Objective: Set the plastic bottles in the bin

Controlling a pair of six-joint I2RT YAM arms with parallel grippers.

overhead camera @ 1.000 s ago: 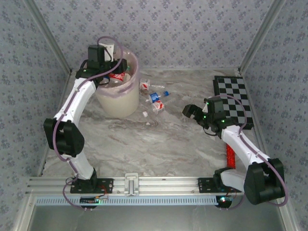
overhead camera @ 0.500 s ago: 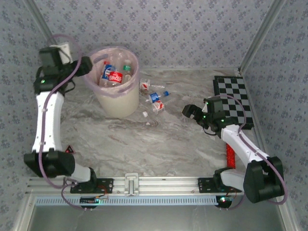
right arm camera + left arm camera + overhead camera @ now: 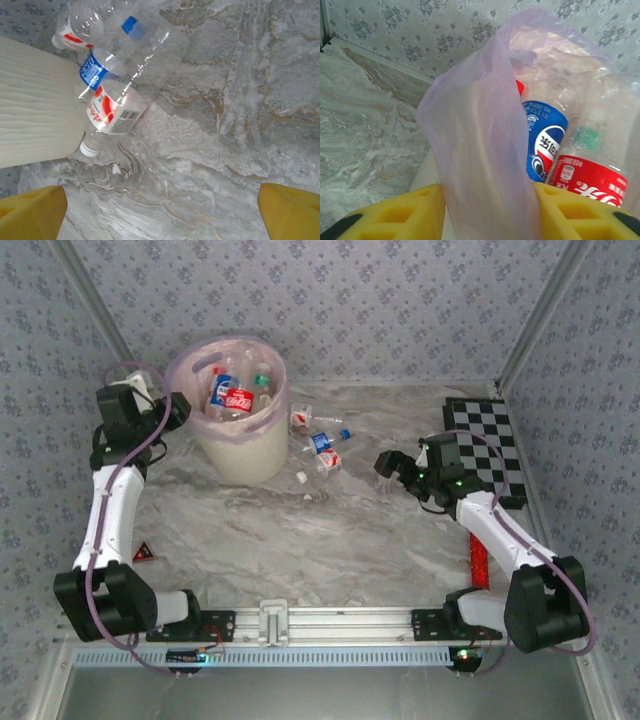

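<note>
The left gripper (image 3: 490, 212) has its yellow fingers (image 3: 395, 212) part-way apart, with a fold of the translucent pink-lilac bag (image 3: 480, 125) standing up between them. They have narrowed over the last second, but I cannot tell whether they actually press the film. Just beyond the fingertips, inside the liner, lie a clear plastic bottle with a blue label (image 3: 547, 145) and one with a red label (image 3: 590, 180) (both already delivered).

A second ago this gripper hung over the mouth of the round cream-white plastic bin (image 3: 245, 455). It has since swung out level to the bin's outer side. From above, the left gripper (image 3: 178, 410) now sits at the rim and the heap of bottles inside (image 3: 235, 395) is uncovered. I read that as a drop completed, with some risk that the fingers tug the liner if they close further.

The right gripper (image 3: 160, 212) stands wide open with nothing between its tips, and bare grey marbled table (image 3: 225, 130) lies directly ahead. Farther ahead of the fingers, off toward the bin, lie the remaining clear plastic bottles (image 3: 117, 95), touching one another and just beside the bin's ribbed wall (image 3: 35, 110). This gripper has edged slightly towards them, which suggests the next pick is its job. The task looks well along but not finished.
</note>
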